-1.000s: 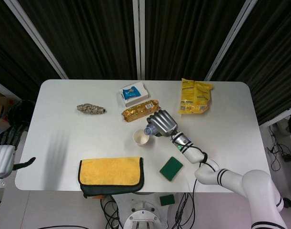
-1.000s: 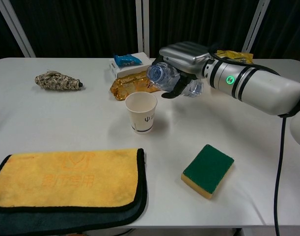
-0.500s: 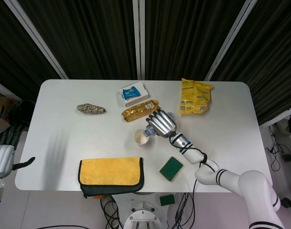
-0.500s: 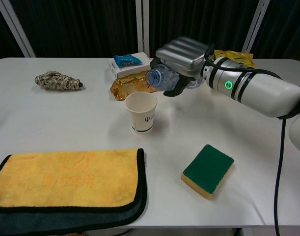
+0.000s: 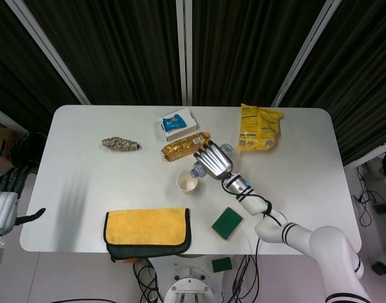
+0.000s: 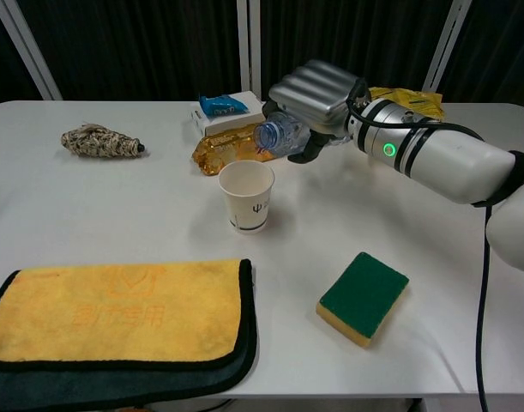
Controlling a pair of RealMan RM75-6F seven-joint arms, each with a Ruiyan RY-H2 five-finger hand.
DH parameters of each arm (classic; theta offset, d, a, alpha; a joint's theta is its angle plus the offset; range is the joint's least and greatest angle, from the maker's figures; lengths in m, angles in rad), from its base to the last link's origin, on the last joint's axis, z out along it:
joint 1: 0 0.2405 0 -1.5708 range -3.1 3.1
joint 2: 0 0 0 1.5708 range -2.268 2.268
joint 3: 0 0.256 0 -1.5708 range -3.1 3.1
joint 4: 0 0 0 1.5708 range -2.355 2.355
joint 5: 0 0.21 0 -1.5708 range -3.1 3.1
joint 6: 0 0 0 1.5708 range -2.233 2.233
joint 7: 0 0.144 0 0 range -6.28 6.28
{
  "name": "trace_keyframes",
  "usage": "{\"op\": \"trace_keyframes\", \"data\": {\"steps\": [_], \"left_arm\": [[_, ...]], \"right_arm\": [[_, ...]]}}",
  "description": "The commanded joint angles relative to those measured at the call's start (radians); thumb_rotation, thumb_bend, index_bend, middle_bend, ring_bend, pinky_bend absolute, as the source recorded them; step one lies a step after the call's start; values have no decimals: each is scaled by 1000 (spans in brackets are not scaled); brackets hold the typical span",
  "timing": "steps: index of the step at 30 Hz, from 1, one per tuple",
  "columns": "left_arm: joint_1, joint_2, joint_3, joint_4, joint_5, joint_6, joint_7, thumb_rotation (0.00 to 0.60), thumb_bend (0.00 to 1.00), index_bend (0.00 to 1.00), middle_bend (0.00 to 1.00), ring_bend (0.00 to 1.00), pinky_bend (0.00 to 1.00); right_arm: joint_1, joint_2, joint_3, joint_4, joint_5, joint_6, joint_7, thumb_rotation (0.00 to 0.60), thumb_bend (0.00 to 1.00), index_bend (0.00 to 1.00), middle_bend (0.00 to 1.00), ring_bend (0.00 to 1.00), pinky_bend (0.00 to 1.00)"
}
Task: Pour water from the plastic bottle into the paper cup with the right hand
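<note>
The white paper cup (image 6: 247,195) (image 5: 187,182) stands upright near the table's middle. My right hand (image 6: 317,93) (image 5: 212,158) grips the clear plastic bottle (image 6: 281,135) (image 5: 198,170), tipped on its side with its open mouth pointing left and down, just above and behind the cup's rim. The bottle's base (image 5: 227,150) pokes out behind the hand. Most of the bottle is hidden under the fingers. My left hand (image 5: 3,203) hangs off the table's left edge, fingers apart, holding nothing.
A yellow towel (image 6: 116,316) lies front left and a green sponge (image 6: 362,297) front right. Behind the cup sit a golden snack pack (image 6: 222,147), a white box with a blue packet (image 6: 222,109), a yellow bag (image 5: 258,127) and a brown mottled lump (image 6: 99,141).
My right hand has shifted a little with the bottle, turning so the bottle lies flatter and its mouth sits behind the cup.
</note>
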Motion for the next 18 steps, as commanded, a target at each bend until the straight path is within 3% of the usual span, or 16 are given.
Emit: {"op": "trace_keyframes", "data": {"steps": [1, 18], "left_arm": [[-1, 1, 0, 2, 0, -2, -4, 539, 89, 86, 66, 0, 116], [5, 4, -1, 22, 0, 4, -38, 539, 88, 86, 65, 0, 115]], "right_arm": [[9, -6, 1, 11, -3, -2, -15, 600, 390, 816, 658, 636, 545], [44, -39, -17, 71, -32, -2, -90, 600, 392, 815, 649, 637, 536]]}}
